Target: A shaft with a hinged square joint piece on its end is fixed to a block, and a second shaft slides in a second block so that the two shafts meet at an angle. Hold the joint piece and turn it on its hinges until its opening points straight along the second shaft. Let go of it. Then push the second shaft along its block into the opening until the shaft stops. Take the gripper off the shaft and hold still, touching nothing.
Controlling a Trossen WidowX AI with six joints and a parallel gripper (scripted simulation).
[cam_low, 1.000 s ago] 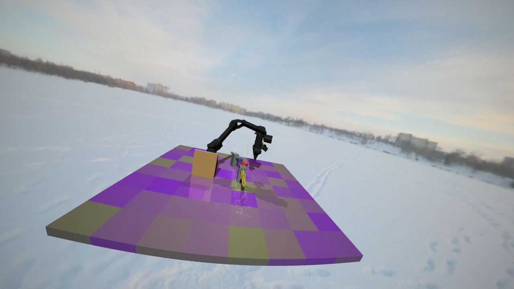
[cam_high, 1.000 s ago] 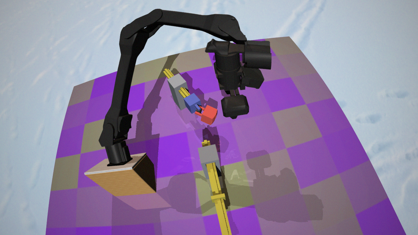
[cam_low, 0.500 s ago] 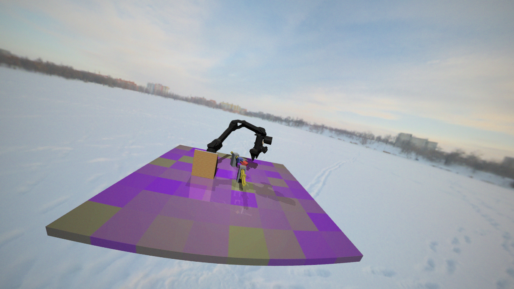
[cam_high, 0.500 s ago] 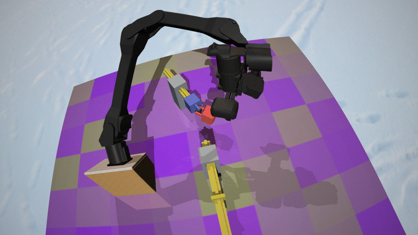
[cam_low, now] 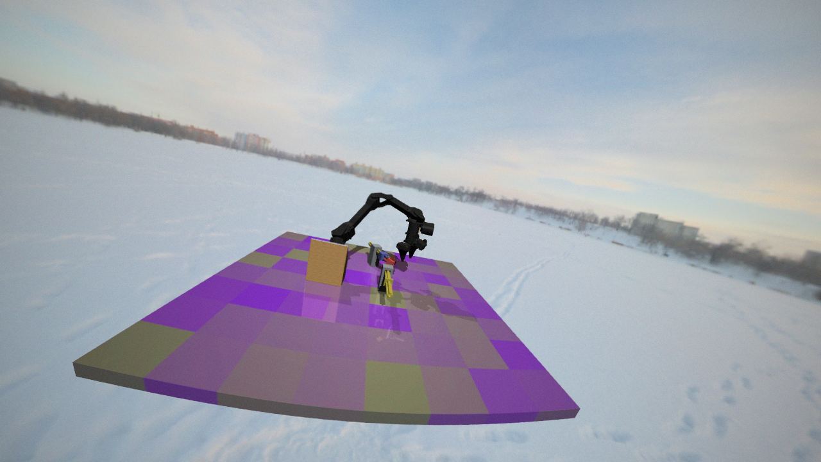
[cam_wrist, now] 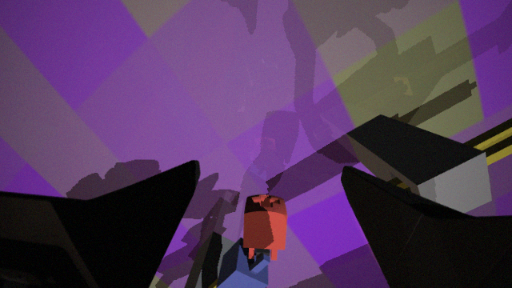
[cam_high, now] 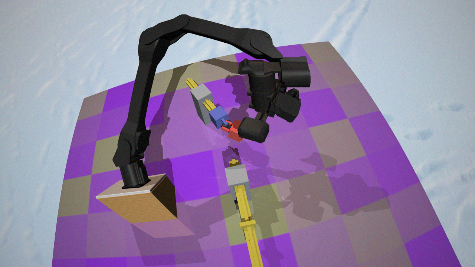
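The red square joint piece [cam_high: 234, 130] hangs on the blue hinge part [cam_high: 218, 116] at the end of the fixed yellow shaft, which runs through the far grey block [cam_high: 201, 103]. My gripper [cam_wrist: 270, 170] is open and empty. It hovers just above the red joint piece [cam_wrist: 265, 226], which sits low between the two fingers in the wrist view, apart from both. The second yellow shaft [cam_high: 247, 212] sits in the near grey block [cam_high: 237, 179], its tip [cam_high: 234, 162] short of the joint piece. That block also shows at the right of the wrist view [cam_wrist: 440, 176].
The arm's base stands on a wooden box [cam_high: 141, 200] at the left of the checkered purple platform. Snow lies all around the platform's edges. In the exterior view the whole setup [cam_low: 385, 261] is small.
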